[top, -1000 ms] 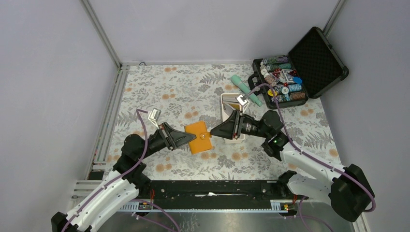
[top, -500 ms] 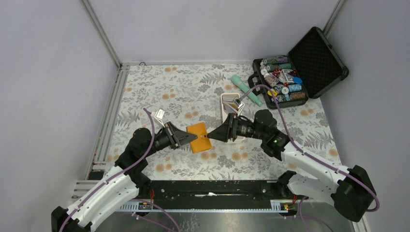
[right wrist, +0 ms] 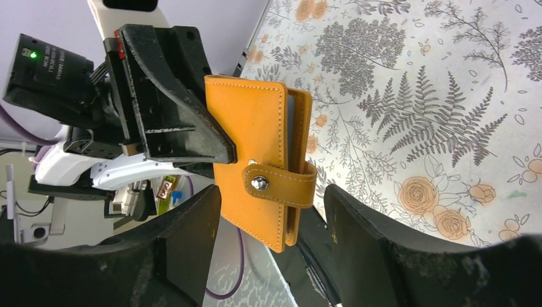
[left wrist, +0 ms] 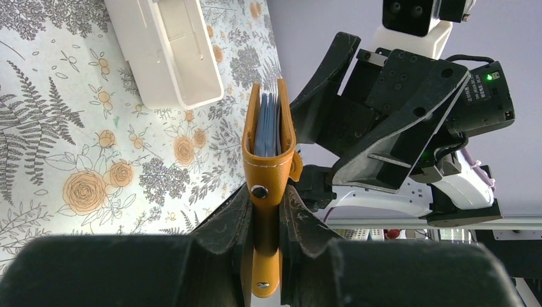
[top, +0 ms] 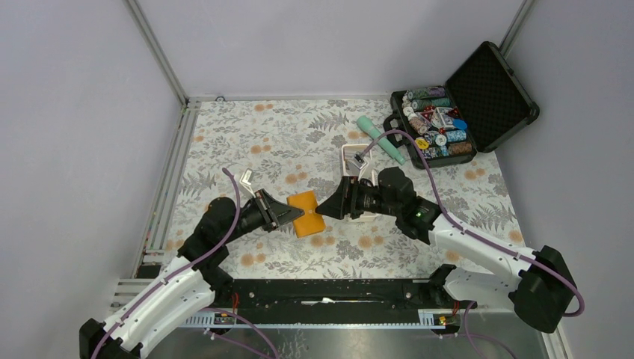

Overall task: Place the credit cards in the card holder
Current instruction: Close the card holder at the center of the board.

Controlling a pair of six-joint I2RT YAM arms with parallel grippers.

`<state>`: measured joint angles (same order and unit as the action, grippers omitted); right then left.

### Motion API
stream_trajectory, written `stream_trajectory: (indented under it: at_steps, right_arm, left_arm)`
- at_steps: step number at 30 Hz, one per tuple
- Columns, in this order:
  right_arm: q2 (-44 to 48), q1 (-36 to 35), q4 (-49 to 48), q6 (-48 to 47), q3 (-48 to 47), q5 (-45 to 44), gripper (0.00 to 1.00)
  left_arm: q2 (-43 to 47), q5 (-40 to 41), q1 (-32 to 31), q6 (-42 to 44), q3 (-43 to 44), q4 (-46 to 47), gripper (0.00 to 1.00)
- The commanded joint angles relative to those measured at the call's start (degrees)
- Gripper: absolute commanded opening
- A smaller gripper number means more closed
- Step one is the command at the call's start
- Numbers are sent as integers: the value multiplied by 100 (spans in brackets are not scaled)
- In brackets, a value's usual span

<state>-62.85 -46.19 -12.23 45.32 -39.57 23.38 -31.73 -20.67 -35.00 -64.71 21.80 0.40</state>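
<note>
Orange and leather-like, the booklet card holder (top: 306,213) hangs closed well above the floral tablecloth (top: 247,142), held between the 2 arms. The left gripper (left wrist: 266,204) is clamped on 1 edge of it, and light blue pockets (left wrist: 267,125) show between the covers. The right gripper (right wrist: 273,217) faces it with jaws apart, its 2 fingers straddling the end with the fastened snap tab (right wrist: 281,184), not clearly touching. A long white tray (left wrist: 166,51) lies just behind. White print on the left arm's black module (right wrist: 48,64) is too small to read.
</note>
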Motion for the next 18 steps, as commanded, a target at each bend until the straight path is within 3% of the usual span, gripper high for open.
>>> stream_trajectory:
  at_steps: [1,9,18]
  right_arm:
    - [-29,-63,153,-139,-237,-322,68]
    - [-181,-144,-1,-102,-276,-148,68]
    - [-268,-258,-280,-32,-279,3,59]
  left_arm:
    - [60,67,11,85,307,236,0]
    - [100,94,13,65,281,206,0]
    - [114,126,11,39,274,141,0]
